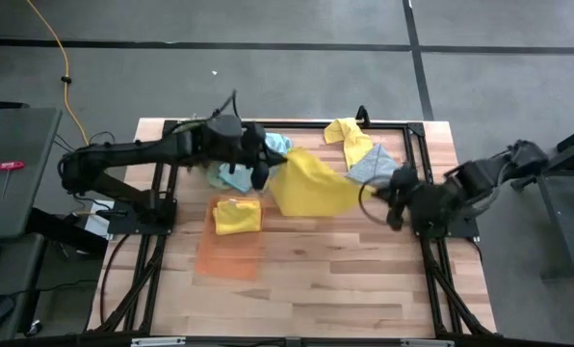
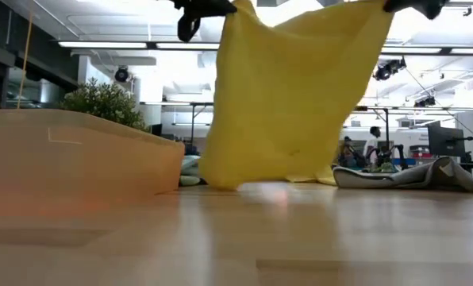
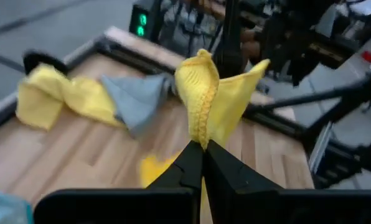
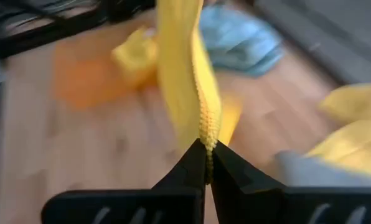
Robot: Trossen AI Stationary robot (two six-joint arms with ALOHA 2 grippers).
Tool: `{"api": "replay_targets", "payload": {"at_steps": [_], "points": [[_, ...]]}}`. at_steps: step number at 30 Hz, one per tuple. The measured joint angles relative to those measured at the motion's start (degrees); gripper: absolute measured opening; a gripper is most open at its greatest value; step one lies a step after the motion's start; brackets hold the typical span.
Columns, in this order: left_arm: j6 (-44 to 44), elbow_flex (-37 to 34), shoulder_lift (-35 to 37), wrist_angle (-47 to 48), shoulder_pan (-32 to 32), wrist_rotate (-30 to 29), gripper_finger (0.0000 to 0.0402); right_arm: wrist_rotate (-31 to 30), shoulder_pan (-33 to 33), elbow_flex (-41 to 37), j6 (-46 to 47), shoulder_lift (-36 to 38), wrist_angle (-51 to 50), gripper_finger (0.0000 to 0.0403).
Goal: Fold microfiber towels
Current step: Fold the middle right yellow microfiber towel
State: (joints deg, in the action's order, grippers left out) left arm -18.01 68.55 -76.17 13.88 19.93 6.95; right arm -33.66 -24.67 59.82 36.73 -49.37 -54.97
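On your left, the left gripper is pinched tight on one corner of the yellow towel; in the left wrist view its two dark fingers meet on the stitched hem, with no gap between them. Just in front of that arm, a folded yellow towel lies on the far end of the translucent orange tray, and a light blue towel sits bunched under the left arm.

At the middle of the wooden table, you see the held yellow towel stretched between both arms. In the low view it hangs as a broad sheet, its lower edge touching the tabletop.

To the right of it, toward the back edge, a crumpled yellow towel lies against a grey towel.

On your right, the right gripper is clamped on the sheet's other corner, fingers pressed together on the hem in the right wrist view.
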Motion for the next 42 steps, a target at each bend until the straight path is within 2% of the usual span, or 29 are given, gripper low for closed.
{"api": "replay_targets", "payload": {"at_steps": [6,11,16,20,25,28,35,37,42], "points": [[8.0,5.3,-0.4,1.0,4.6,-4.2,0.0000,-1.7,12.3,6.5,-16.7,0.6,-0.1,0.0000],[14.5,10.5,-0.4,1.3,7.7,-10.4,0.0000,-1.1,21.6,12.1,-27.3,0.5,-0.5,0.0000],[17.2,12.8,-0.3,1.5,7.9,-5.5,0.0000,2.2,24.0,17.5,-31.1,0.2,-4.3,0.0000],[18.4,12.5,-0.4,3.9,3.7,-4.0,0.0000,4.4,22.2,19.1,-29.3,-1.6,-10.7,0.0000],[17.7,5.2,-0.6,0.0,-4.5,-9.1,0.0000,9.4,18.2,18.3,-22.6,-5.9,-19.9,0.0000],[14.0,-0.7,-0.6,-4.0,-9.7,-12.7,0.0000,14.1,14.5,16.2,-18.9,-8.5,-21.4,0.0000],[0.2,-16.4,-2.4,-18.4,-23.2,-20.0,0.0000,22.5,4.0,9.6,-7.4,-14.2,-19.0,0.0000],[-3.1,-18.5,-3.9,-21.8,-27.0,-23.2,0.0000,24.9,0.3,6.9,-2.9,-15.5,-16.6,0.0000],[-10.0,-20.4,-9.2,-22.1,-34.3,-27.3,0.0000,31.2,-8.8,0.1,7.8,-18.3,-5.4,0.0000]]}}
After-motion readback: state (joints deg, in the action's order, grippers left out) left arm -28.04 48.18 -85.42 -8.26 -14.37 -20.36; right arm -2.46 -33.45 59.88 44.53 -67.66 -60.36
